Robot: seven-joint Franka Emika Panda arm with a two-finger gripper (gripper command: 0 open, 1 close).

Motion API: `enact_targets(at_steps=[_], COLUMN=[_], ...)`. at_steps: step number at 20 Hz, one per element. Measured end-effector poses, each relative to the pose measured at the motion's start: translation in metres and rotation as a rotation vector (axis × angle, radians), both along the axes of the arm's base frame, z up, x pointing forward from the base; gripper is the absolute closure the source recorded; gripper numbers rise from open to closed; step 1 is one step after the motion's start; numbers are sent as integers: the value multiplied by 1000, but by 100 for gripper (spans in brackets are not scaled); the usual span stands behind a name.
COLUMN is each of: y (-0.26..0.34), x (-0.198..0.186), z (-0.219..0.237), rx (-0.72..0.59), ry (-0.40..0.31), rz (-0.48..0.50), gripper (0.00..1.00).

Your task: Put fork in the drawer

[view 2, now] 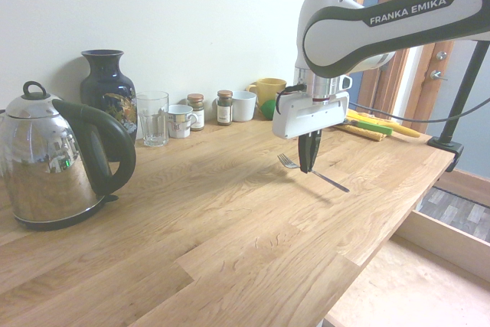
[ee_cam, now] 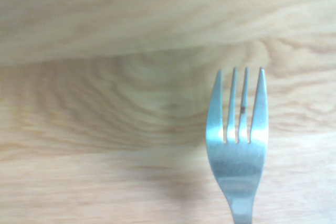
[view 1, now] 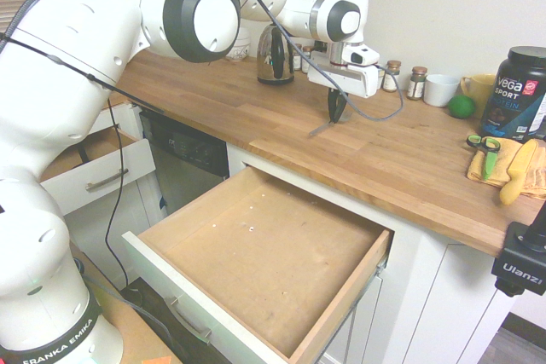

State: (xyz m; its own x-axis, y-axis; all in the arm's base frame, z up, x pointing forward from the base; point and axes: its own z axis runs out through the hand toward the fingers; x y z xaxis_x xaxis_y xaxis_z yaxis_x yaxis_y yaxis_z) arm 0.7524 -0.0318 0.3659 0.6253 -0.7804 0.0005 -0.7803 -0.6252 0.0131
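The silver fork (view 2: 288,161) lies on the wooden counter (view 1: 256,108), tines toward the back wall and handle toward the front edge. My gripper (view 2: 308,166) points straight down and is shut on the fork's neck, just behind the tines. From the other side, the fork (view 1: 322,130) shows as a thin grey line under the gripper (view 1: 336,115). The wrist view shows the fork's tines (ee_cam: 237,129) close up over the wood. Whether the fork is lifted off the counter I cannot tell. The wide drawer (view 1: 256,253) stands pulled open below the counter's front edge, its wooden floor bare.
A kettle (view 2: 53,162), a vase (view 2: 107,82), a glass (view 2: 152,118), mugs and spice jars line the back wall. Green-handled scissors (view 1: 484,146) lie on a yellow cloth at the counter's end, by a black tub (view 1: 519,91). A smaller drawer (view 1: 94,168) is open further left.
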Motion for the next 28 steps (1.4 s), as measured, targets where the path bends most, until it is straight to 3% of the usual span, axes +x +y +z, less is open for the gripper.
enact_targets(at_steps=[5, 12, 19, 28], y=[12, 14, 10, 28], x=[-4, -44, -106, -208], z=[32, 68, 79, 51], rx=[-1, 0, 2, 1], ry=[-58, -107, -123, -124], rz=[22, 39, 34, 54], gripper=[100, 100, 100, 100])
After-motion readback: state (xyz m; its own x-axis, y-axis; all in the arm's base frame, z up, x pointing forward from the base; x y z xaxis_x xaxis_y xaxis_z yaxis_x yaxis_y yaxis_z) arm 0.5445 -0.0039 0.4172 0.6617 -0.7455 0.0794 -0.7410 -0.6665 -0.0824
